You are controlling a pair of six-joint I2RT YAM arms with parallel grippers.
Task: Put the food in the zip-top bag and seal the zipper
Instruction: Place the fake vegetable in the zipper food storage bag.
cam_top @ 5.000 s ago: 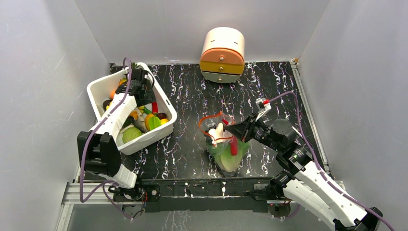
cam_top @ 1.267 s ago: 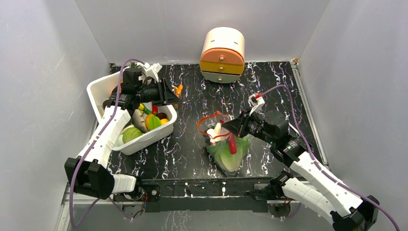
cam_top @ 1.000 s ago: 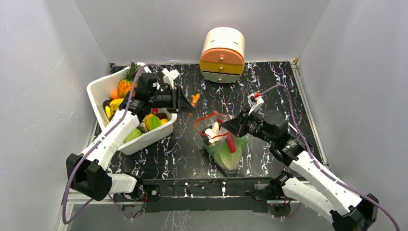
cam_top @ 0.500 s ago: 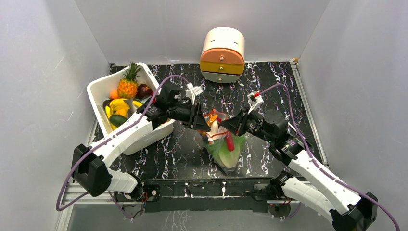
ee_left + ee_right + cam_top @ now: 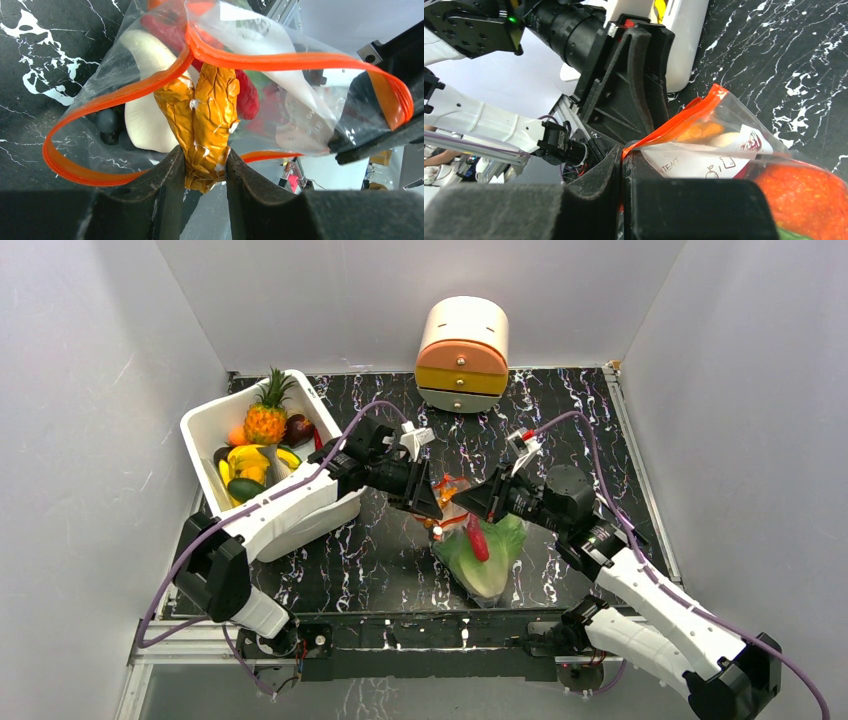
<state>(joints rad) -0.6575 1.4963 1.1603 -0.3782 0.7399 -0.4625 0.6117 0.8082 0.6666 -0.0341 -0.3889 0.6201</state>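
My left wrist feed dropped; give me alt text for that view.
The left gripper clamps a wrinkled orange food piece, its far end framed by the open mouth of the clear zip-top bag. The red-orange zipper loops wide around it, with a white piece and red chilli inside. The right gripper pinches the bag's rim at far right.

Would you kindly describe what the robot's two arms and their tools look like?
Both the left arm and the right arm have white shell links joined by black cylindrical joints, with a purple cable running along each. The left tool and the right tool have matte black, wedge-shaped fingers.
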